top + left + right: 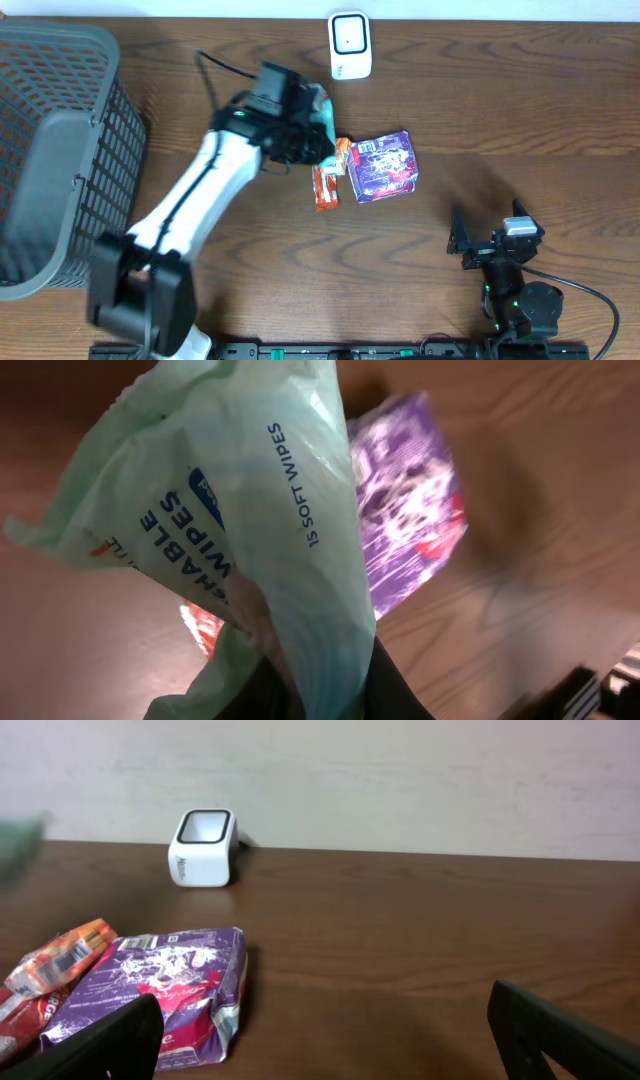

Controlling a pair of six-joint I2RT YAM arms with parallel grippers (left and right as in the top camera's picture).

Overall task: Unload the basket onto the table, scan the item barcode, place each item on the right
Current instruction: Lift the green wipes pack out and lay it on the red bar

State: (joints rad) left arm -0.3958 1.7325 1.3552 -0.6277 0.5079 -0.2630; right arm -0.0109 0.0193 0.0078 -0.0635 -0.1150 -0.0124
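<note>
left gripper (pixel 305 125) clamped on wipes (pixel 250 510), fingers mostly hidden | right gripper (pixel 325 1040) jaws apart, fingers cut by frame | purple bag (pixel 410 510) partly covered

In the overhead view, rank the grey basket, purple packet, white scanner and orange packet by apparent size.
1. grey basket, by far.
2. purple packet.
3. white scanner and orange packet: they look about alike, one squat and one long and narrow, so unranked.
</note>
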